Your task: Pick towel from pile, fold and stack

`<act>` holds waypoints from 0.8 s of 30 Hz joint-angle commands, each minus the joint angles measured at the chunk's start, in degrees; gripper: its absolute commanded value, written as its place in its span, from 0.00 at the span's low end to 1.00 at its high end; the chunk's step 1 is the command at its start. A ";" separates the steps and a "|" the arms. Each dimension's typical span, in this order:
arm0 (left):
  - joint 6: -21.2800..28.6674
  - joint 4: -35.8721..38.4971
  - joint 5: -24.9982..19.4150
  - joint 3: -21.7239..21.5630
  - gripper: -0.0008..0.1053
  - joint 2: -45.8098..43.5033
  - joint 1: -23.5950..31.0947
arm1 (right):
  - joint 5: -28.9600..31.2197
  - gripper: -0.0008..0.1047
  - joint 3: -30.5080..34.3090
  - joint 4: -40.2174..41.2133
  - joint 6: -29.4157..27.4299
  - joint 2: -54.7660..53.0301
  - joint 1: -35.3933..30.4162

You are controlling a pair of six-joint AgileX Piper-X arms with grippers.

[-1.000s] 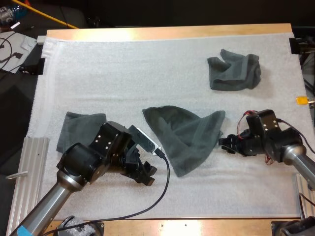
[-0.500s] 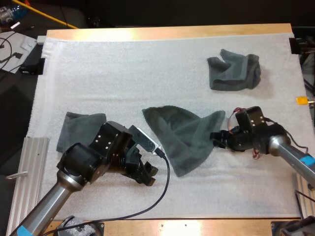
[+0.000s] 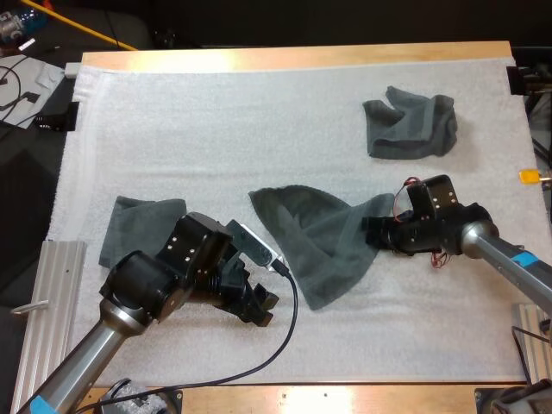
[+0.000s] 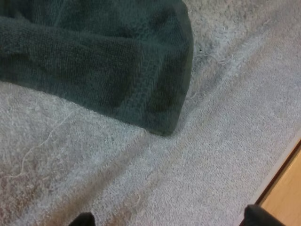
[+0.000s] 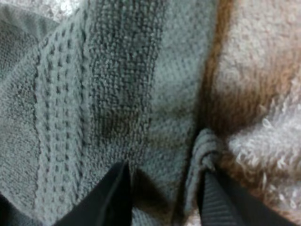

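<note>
A dark grey-green towel (image 3: 319, 237) lies loosely spread in the middle of the mat. My right gripper (image 3: 373, 233) is at its right corner. In the right wrist view the fingers (image 5: 113, 197) stand apart with the towel's hem (image 5: 155, 117) between them, the cloth bunched against one finger. My left gripper (image 3: 259, 306) rests low on the mat by the towel's near-left edge. Its fingertips (image 4: 84, 219) stand wide apart with bare mat between them, just short of the towel's corner (image 4: 117, 70). A folded towel (image 3: 138, 226) lies at the left, partly behind my left arm.
A crumpled towel (image 3: 410, 121) sits at the back right of the mat. The wooden table edge (image 4: 284, 188) runs close beside my left gripper. A metal rail (image 3: 47, 310) lies along the mat's near-left side.
My right gripper has slid left across the mat onto the middle towel's right corner, its fingers still partly open around it. The left arm has stayed where it was.
</note>
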 commanded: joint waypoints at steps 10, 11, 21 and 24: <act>-0.24 -1.22 0.71 -0.07 0.58 0.14 -0.26 | 2.62 0.01 -0.15 1.58 -0.26 -0.50 0.02; -0.27 -1.20 0.70 0.03 0.58 0.27 -0.32 | 3.26 0.01 -0.25 1.95 -0.47 -0.91 0.09; 2.27 -3.04 4.01 0.01 0.58 3.71 -1.50 | 12.60 0.01 -0.19 10.20 -5.73 -9.65 0.14; 2.96 -3.84 4.26 -0.13 0.58 4.57 -2.54 | 12.27 0.01 -0.30 10.34 -5.76 -10.52 -0.02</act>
